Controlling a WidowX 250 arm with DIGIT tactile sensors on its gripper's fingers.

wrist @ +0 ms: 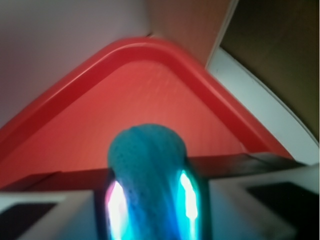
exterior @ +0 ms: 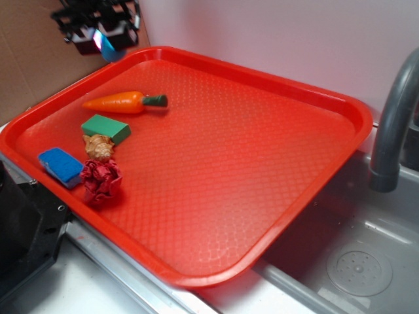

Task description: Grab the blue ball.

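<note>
My gripper (exterior: 110,40) hangs above the far left corner of the red tray (exterior: 340,104), lifted off its surface. It is shut on the blue ball (exterior: 112,52), which peeks out teal below the fingers. In the wrist view the blue ball (wrist: 148,165) fills the space between the two glowing pads (wrist: 116,205), squeezed tall, with a fairly smooth surface. The tray corner (wrist: 145,47) lies below and beyond it.
On the tray's left side lie a toy carrot (exterior: 124,101), a green block (exterior: 106,128), a tan shell-like toy (exterior: 99,147), a flat blue sponge (exterior: 60,165) and a crumpled red cloth (exterior: 101,180). A grey faucet (exterior: 393,124) and sink (exterior: 357,268) stand right. Cardboard (exterior: 26,59) backs the left.
</note>
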